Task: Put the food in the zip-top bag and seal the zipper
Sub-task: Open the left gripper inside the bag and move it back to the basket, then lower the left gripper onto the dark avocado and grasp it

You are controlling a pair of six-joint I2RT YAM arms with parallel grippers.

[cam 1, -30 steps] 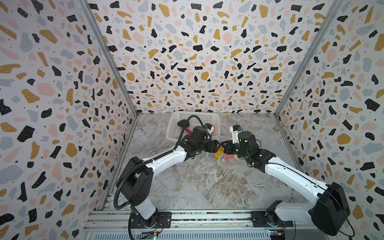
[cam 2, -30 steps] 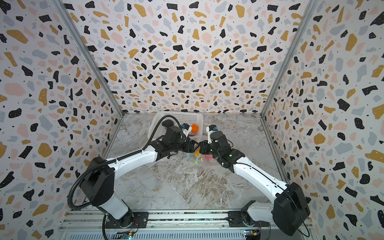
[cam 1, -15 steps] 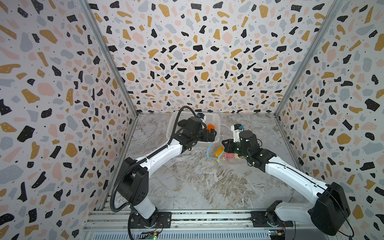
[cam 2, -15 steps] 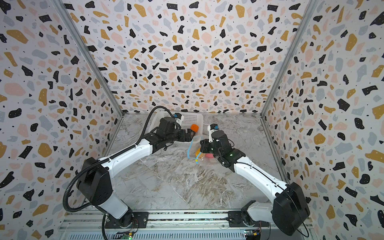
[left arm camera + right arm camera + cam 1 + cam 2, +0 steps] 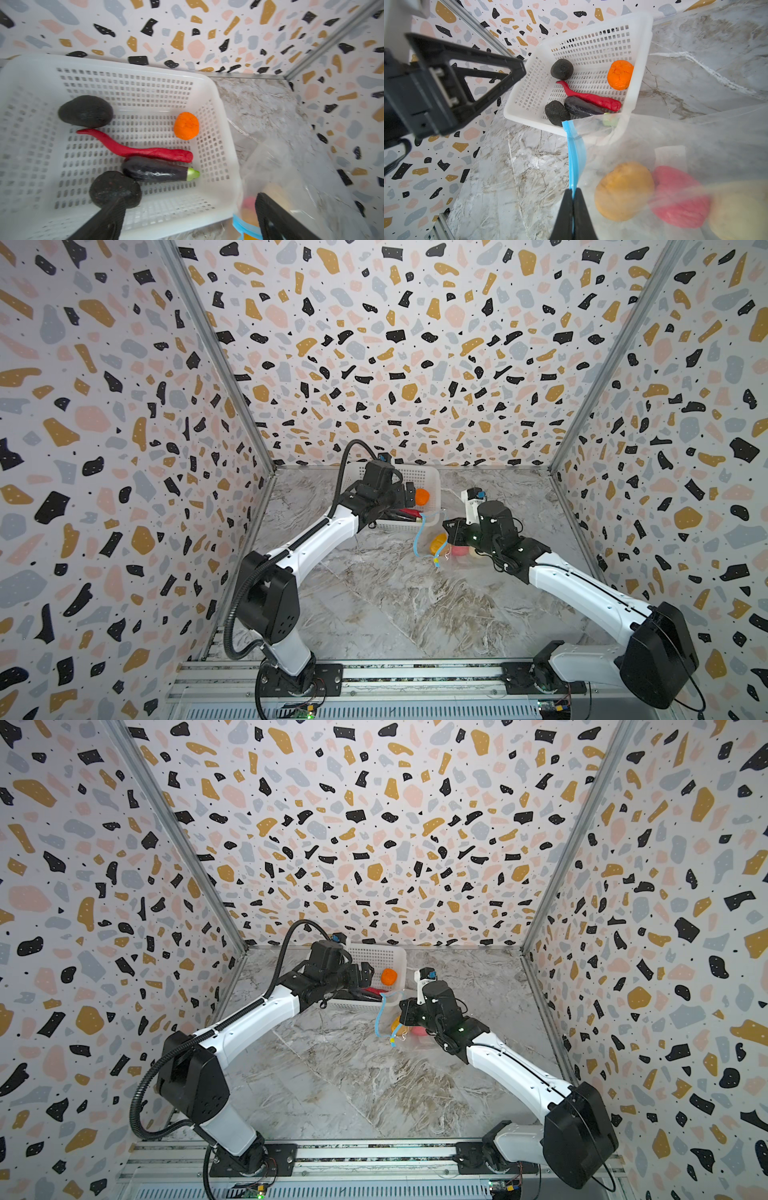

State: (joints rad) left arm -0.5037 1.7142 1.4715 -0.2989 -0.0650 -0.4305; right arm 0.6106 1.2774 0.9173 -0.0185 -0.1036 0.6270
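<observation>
- The left gripper (image 5: pixel 188 199) hangs wide open and empty over the white basket (image 5: pixel 216 108). The near black oval (image 5: pixel 115 192) lies right under one of its fingers. The eggplant (image 5: pixel 155 171) and chili (image 5: pixel 135 150) are just ahead, touching each other, and the orange (image 5: pixel 186 125) and far black oval (image 5: pixel 85 111) lie farther ahead
- The right gripper (image 5: pixel 572 193) is pinched shut on the zipper (image 5: pixel 576 149), holding up one lip of the zip-top bag (image 5: pixel 695 135). The potato (image 5: pixel 624 191), pink-red ball (image 5: pixel 679 197) and cream lump (image 5: pixel 737 207) lie inside, just beside its tips
- Risk: the eggplant, chili and near black oval crowd together, so the closing jaws could catch two of them or squeeze a round one out sideways
- Risk: a finger dropped too low may snag the basket's holes and drag it into the bag
- Risk: the thin strip could slip from the pinch, letting the mouth sag shut before the next piece arrives
- Five pieces are in the basket, so sealing looks some way off
</observation>
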